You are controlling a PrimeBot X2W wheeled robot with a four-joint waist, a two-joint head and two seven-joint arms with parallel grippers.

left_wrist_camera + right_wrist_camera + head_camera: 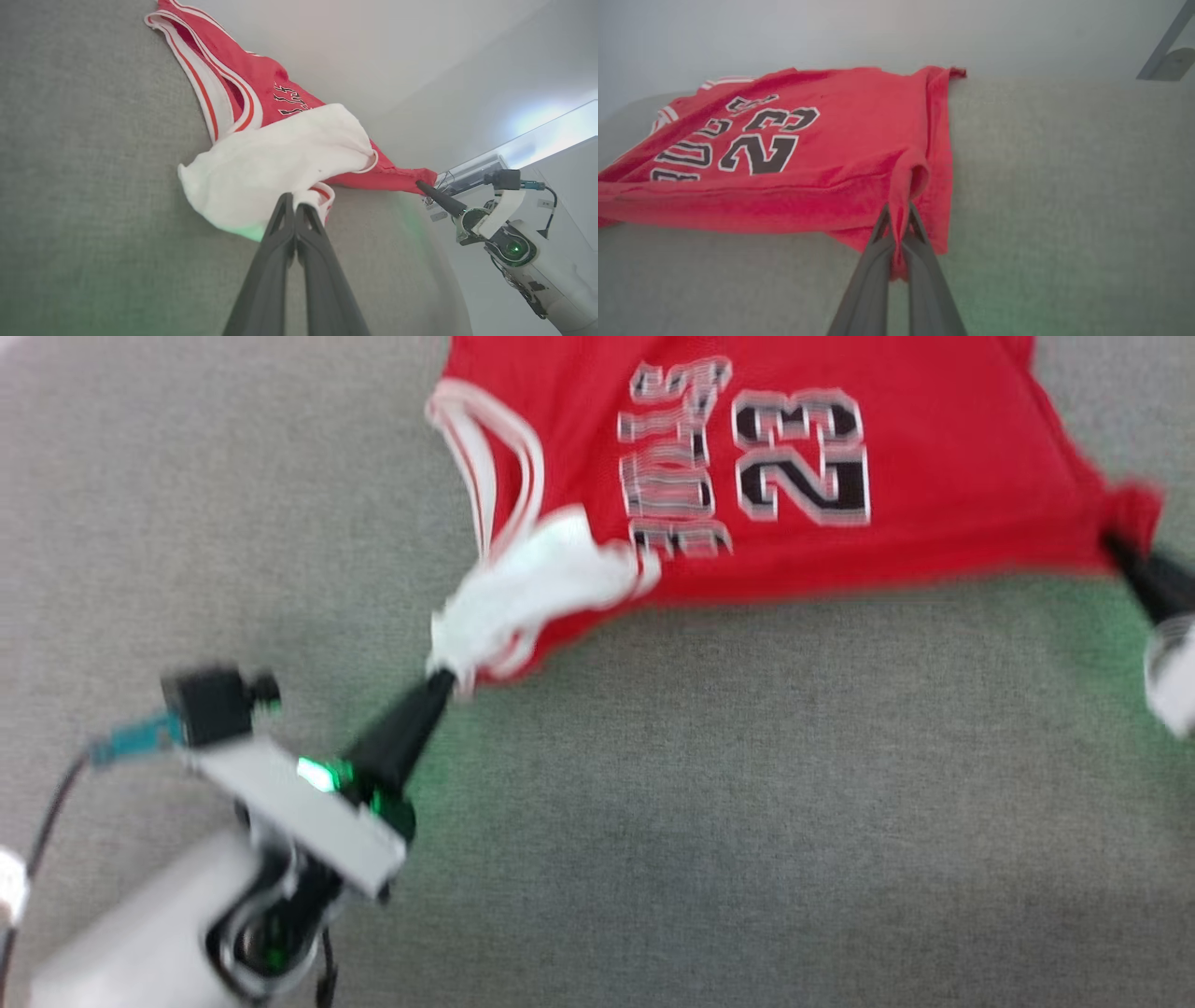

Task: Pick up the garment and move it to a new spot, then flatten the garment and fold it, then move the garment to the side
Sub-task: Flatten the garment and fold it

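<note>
The garment is a bright red jersey with black, white-outlined lettering and the number 23, stretched out on the grey surface at the top of the head view. My left gripper is shut on its bunched white sleeve at the near left corner. In the left wrist view the fingers pinch that white sleeve at my left gripper. My right gripper is shut on the red corner at the far right. The right wrist view shows my right gripper clamped on a red fold of the garment, which is pulled taut between both grippers.
Grey fabric-covered surface spreads wide below and to the left of the jersey. The right arm shows in the left wrist view against a pale wall. A grey bracket hangs at the upper right of the right wrist view.
</note>
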